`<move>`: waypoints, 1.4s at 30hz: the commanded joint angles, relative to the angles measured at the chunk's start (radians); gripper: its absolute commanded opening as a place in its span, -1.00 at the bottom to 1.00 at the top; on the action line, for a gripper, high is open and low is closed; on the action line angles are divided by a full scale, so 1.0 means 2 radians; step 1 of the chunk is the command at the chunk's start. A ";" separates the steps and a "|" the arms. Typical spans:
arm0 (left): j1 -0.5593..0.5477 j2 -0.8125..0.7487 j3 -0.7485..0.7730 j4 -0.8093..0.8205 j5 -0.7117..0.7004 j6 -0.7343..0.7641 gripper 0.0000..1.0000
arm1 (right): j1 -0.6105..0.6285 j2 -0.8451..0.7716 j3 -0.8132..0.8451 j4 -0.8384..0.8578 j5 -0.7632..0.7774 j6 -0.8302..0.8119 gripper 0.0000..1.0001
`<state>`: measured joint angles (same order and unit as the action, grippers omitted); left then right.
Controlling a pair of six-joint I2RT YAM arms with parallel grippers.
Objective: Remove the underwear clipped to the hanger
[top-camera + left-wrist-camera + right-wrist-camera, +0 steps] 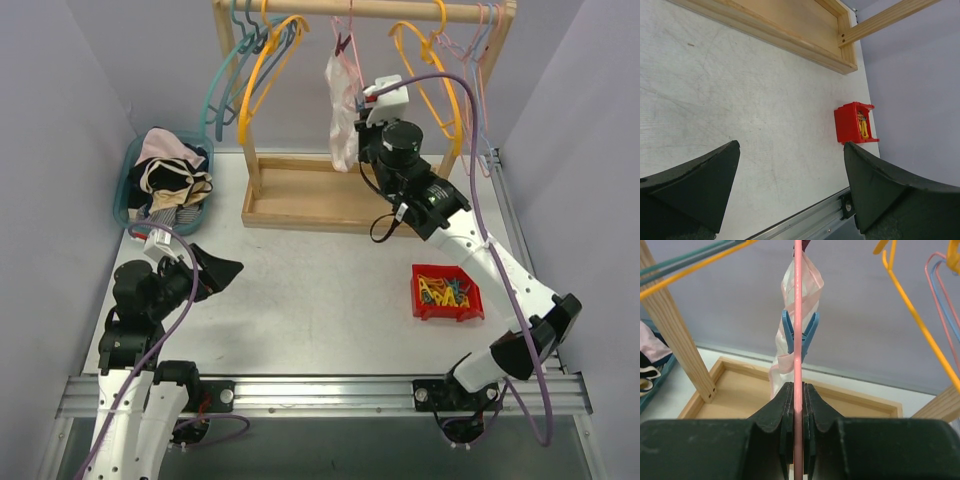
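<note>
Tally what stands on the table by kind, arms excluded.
wooden hanger rack: 1
teal laundry basket: 1
red clip bin: 1
Total: 3

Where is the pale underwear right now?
Top view: the underwear hangs on the pink hanger at the rack's middle, just left of the right end effector, shut on that hanger; a blue clip pins it.

Underwear [342,120], pale pink and white; hanger [798,315], pink; clip [809,337], blue; bin [446,314], red; basket [122,192], teal; worktop [320,285], off-white.
</note>
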<state>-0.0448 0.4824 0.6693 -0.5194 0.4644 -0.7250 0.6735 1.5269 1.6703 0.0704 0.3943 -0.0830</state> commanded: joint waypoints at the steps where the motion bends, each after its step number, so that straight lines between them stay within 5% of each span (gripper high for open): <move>1: 0.002 -0.002 0.019 0.015 -0.004 0.004 0.87 | -0.002 -0.056 -0.033 0.025 -0.009 0.021 -1.00; 14: 0.002 0.030 0.013 0.090 0.042 -0.021 0.87 | 0.059 -0.334 -0.298 0.005 -0.077 0.074 -1.00; 26: 0.000 0.034 -0.010 0.125 0.061 -0.045 0.87 | 0.079 -0.424 -0.397 -0.086 -0.015 0.143 -1.00; 31: 0.000 0.034 -0.024 0.133 0.065 -0.049 0.87 | 0.110 -0.362 -0.396 -0.097 0.049 0.166 -1.00; 37: -0.001 0.028 -0.049 0.153 0.065 -0.063 0.87 | 0.265 -0.232 -0.435 -0.009 0.180 0.209 -1.00; 42: -0.011 0.020 -0.082 0.183 0.064 -0.090 0.87 | 0.283 -0.176 -0.469 0.077 0.149 0.259 -1.00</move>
<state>-0.0528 0.5396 0.5362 -0.2481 0.5793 -0.8646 1.2404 1.1694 0.7635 0.0429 0.6170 0.3412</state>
